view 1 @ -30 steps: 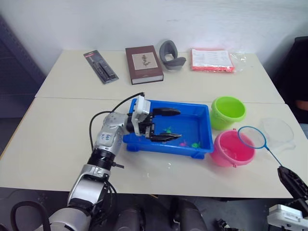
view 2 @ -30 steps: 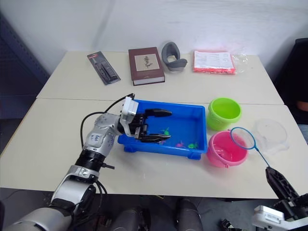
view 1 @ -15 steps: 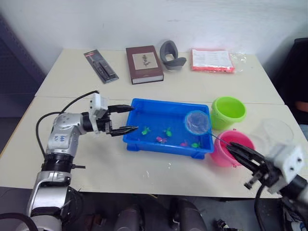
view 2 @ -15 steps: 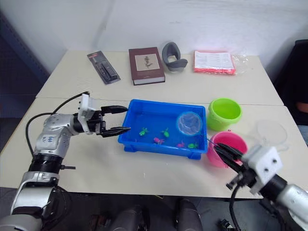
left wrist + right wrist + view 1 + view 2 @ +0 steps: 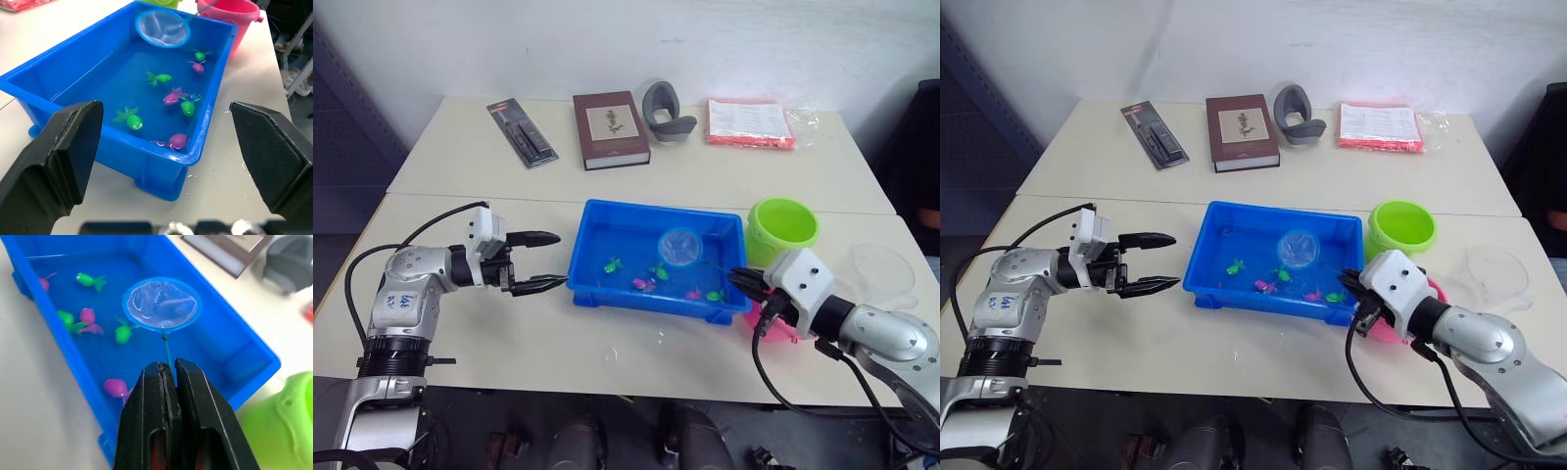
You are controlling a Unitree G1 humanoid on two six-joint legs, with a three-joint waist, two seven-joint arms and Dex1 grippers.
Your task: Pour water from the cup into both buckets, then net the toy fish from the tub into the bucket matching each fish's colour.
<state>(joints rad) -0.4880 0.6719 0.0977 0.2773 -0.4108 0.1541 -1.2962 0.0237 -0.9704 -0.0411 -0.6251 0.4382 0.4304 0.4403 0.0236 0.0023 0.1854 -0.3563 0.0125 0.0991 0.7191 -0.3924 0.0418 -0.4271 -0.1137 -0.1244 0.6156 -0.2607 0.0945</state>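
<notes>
The blue tub [image 5: 651, 209] holds water and several toy fish, such as a green one [image 5: 611, 263] and a pink one [image 5: 643, 284]. My right gripper [image 5: 744, 279] is at the tub's right front corner, shut on the thin handle of the net [image 5: 162, 303]. The net's blue hoop hangs over the middle of the tub. My left gripper [image 5: 558, 259] is open just left of the tub, holding nothing. The lime green bucket [image 5: 783, 227] stands right of the tub. The pink bucket [image 5: 230, 14] is largely hidden behind my right wrist. The clear cup [image 5: 883, 269] sits at the far right.
Along the far table lie a black package [image 5: 520, 133], a brown book [image 5: 610, 129], a grey curved holder [image 5: 664, 110] and a red-pink packet [image 5: 751, 122]. A seam runs between the two tables behind the tub.
My left gripper drew back out of the tub to the table on its left, still open. My right arm swung in, carrying the net from beside the pink bucket to above the tub's middle.
</notes>
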